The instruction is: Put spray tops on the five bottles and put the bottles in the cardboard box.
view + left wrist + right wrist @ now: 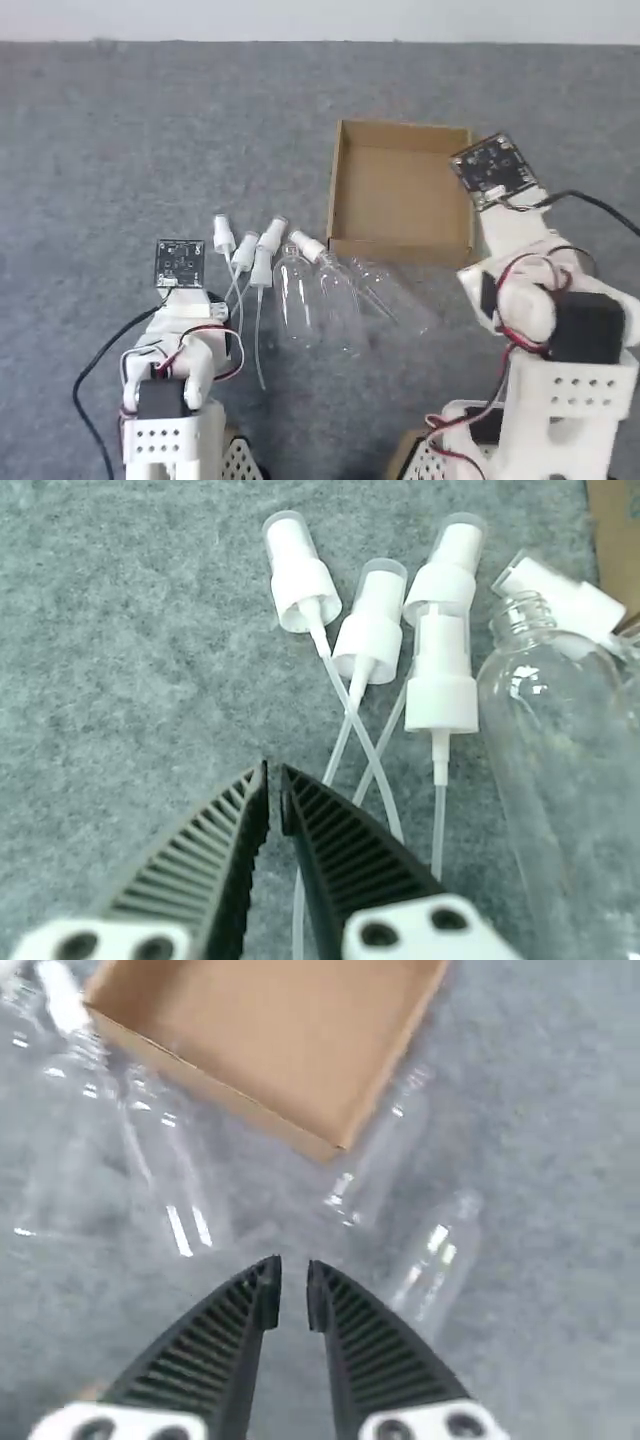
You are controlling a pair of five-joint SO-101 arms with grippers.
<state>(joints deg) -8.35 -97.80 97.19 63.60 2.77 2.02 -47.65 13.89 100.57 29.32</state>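
Note:
Several white spray tops (pixel 370 625) with long dip tubes lie fanned out on the grey carpet, just ahead of my left gripper (pixel 272 776), which is shut with nothing in it. A clear bottle (pixel 560 750) without a top lies beside them. In the high view the spray tops (pixel 245 250) sit left of several clear bottles (pixel 335 300) lying on their sides. The cardboard box (pixel 400 190) stands just behind the bottles. My right gripper (pixel 292 1272) hangs shut and holds nothing, above the carpet near two bottles (pixel 380 1150) at the corner of the box (pixel 270 1030).
Grey carpet (pixel 120 140) covers the table, with wide free room to the left and behind the box. The left arm's base (pixel 170 430) and the right arm's base (pixel 540 400) stand at the front edge. A pale wall runs along the back.

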